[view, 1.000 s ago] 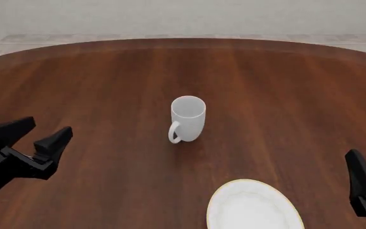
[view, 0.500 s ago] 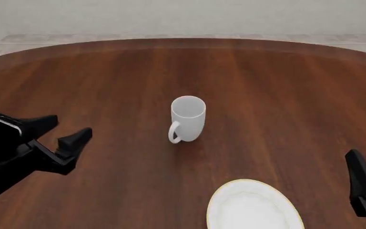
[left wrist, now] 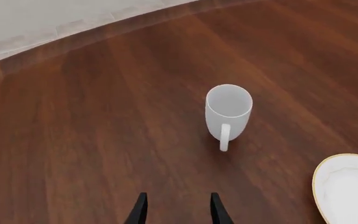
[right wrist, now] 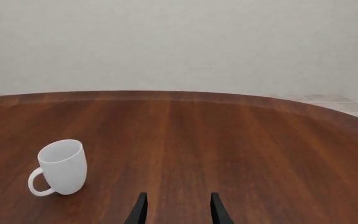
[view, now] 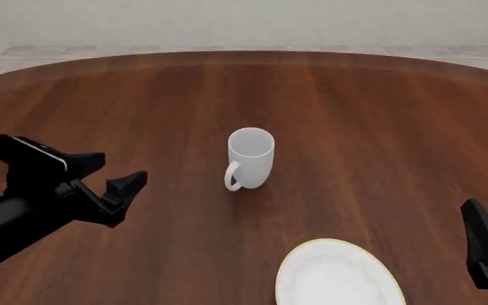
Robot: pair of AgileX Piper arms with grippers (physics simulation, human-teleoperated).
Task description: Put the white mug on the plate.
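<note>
The white mug [view: 251,157] stands upright in the middle of the table, its handle turned to the near left. In the left wrist view the mug [left wrist: 228,110] is ahead of the fingers and off to one side. It also shows in the right wrist view, where the mug [right wrist: 61,167] is far from the fingers. The plate [view: 291,267] lies at the near edge, right of centre, with its gold rim [left wrist: 319,179] also in the left wrist view. My left gripper [view: 122,169] is open and empty, left of the mug. My right gripper [right wrist: 175,209] is open and empty, right of the plate.
The round dark wooden table [view: 380,127] curves away at the back, with a pale wall behind it. One finger [view: 481,236] of the right gripper shows at the front view's right edge.
My left arm has moved forward and to the right, closer to the mug, with its gripper still open. The right arm, mug and plate have not moved.
</note>
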